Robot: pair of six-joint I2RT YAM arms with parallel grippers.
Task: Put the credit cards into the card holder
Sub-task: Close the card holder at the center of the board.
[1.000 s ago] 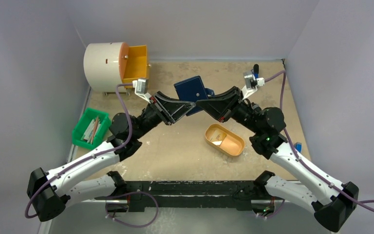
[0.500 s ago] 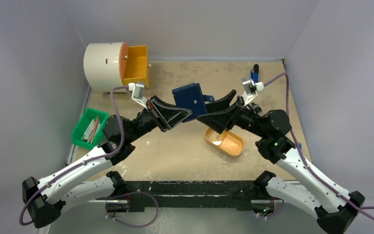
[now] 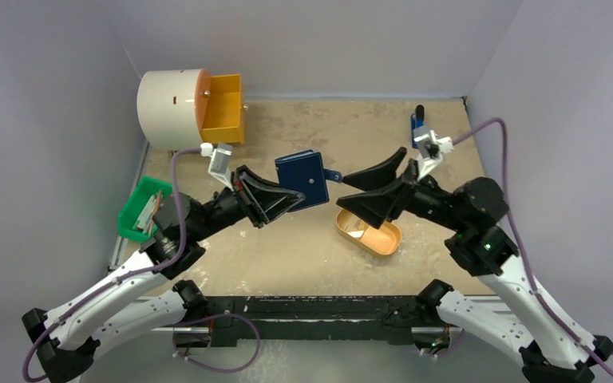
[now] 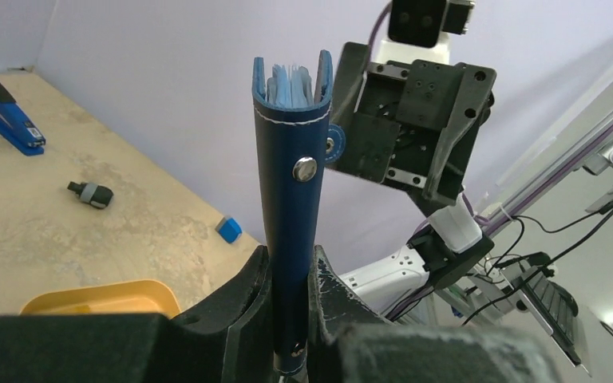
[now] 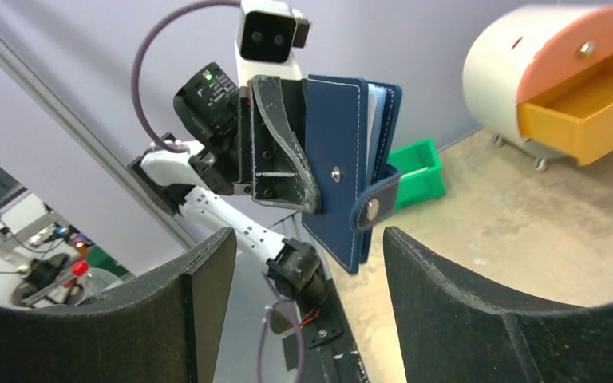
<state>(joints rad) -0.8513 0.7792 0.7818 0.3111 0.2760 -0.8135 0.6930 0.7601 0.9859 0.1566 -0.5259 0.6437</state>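
The navy card holder (image 3: 302,177) hangs in the air over the table's middle, folded, with my left gripper (image 3: 295,195) shut on its lower edge. In the left wrist view the card holder (image 4: 291,183) stands upright between the fingers (image 4: 247,295), light blue pockets showing at its top. My right gripper (image 3: 342,192) is open just right of it, apart from it. From the right wrist the card holder (image 5: 343,167) sits beyond the open right gripper (image 5: 307,263), snap tab hanging loose. One pale credit card (image 3: 357,233) lies in the orange oval tray (image 3: 383,239).
A white drum with an open orange drawer (image 3: 222,104) stands at the back left. A green bin (image 3: 140,211) of sticks is at the left edge. A blue stapler (image 4: 4,124) lies at the back right, with a small black piece (image 4: 89,194) and a blue block (image 4: 227,230) nearby.
My right gripper has opened and drawn back to the right, off the card holder. My left gripper has carried the card holder a little left and nearer.
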